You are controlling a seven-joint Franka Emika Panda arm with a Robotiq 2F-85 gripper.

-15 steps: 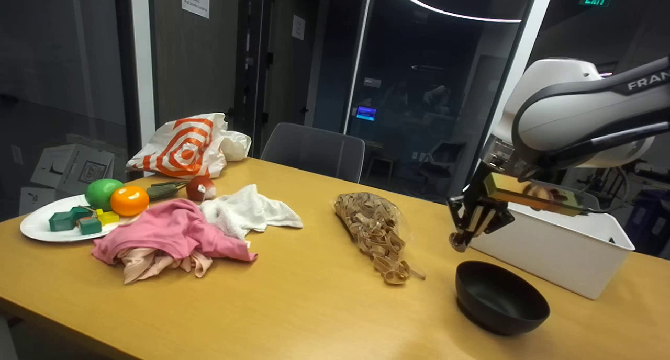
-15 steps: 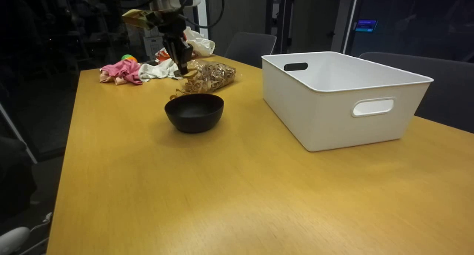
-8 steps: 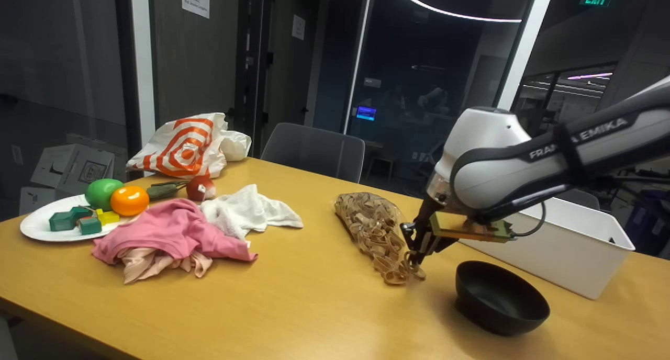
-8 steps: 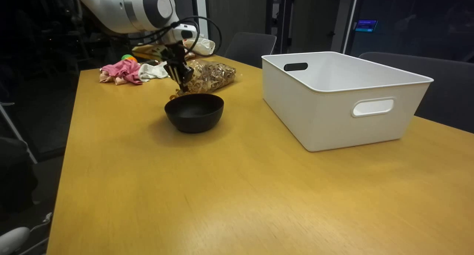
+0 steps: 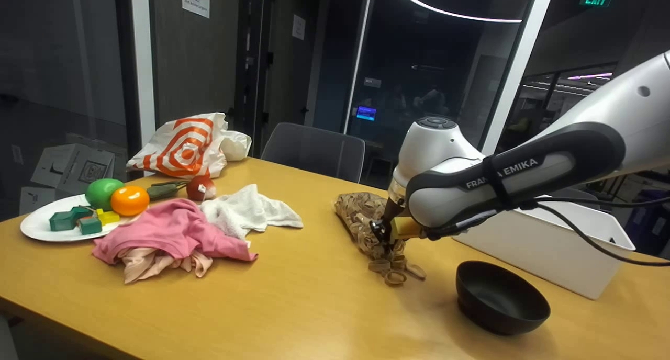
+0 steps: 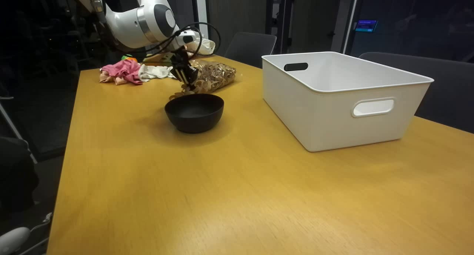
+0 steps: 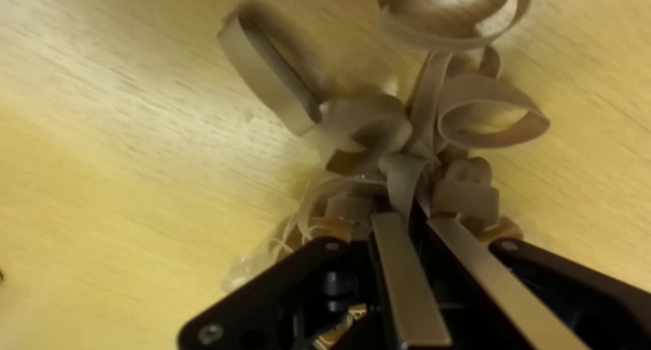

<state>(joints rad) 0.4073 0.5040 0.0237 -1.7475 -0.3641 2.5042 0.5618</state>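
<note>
Pinching a tan band (image 7: 405, 181) in our tool (image 7: 411, 219), lower centre, we might drag neighbouring loops (image 7: 472, 89) along if they tangle.

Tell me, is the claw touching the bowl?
Apart. An exterior view shows it: the claw is down at the tan bands, and tabletop shows between it and the bowl.
</note>
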